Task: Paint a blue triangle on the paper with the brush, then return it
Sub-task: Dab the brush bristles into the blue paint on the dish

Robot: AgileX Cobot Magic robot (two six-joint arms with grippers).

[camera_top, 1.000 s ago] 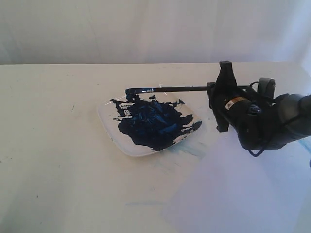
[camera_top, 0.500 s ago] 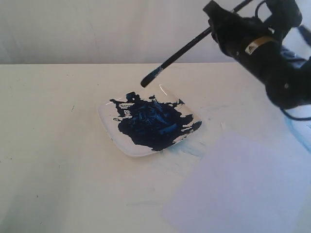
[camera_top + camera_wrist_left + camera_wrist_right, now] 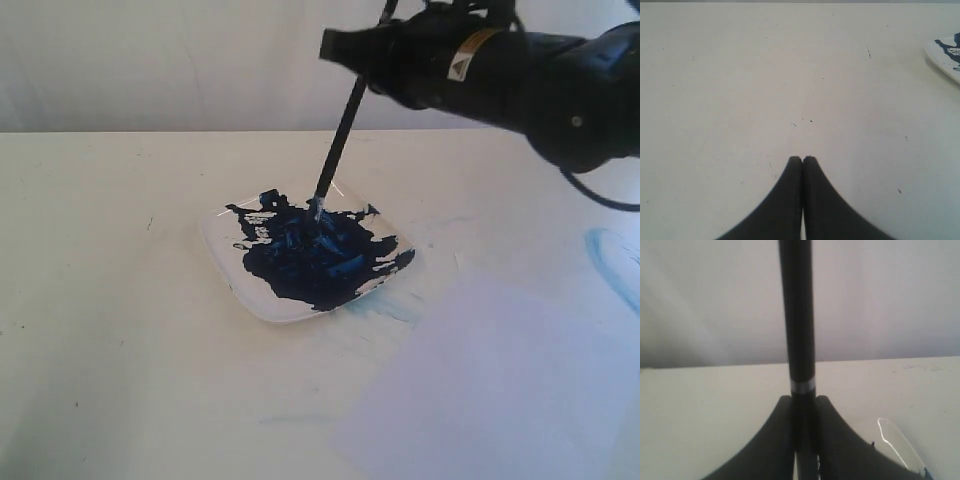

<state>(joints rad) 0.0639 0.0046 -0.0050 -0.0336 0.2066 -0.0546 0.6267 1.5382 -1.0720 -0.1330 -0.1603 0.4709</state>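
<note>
Whereas brush (image 3: pixel 338 140) hung above plate (image 3: pixel 225 262) before, bristles (image 3: pixel 316 212) now dip toward paint (image 3: pixel 310 262); right pincer (image 3: pixel 350 48) clamps brush, left pincer (image 3: pixel 802 160) closed.

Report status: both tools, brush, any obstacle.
Right tool shut on brush, its tip over blue paint on plate. Left tool shut, empty. Paper blank, path clear.

A: The brush (image 3: pixel 338 140)?
B: Upper end ran off the top edge; bristles were lost against dark paint (image 3: pixel 310 258).
A: And the paper (image 3: pixel 500 400)?
B: Cut off by the bottom edge, lower right. The plate (image 3: pixel 944 66) showed only a corner — upper right in the left wrist view.
</note>
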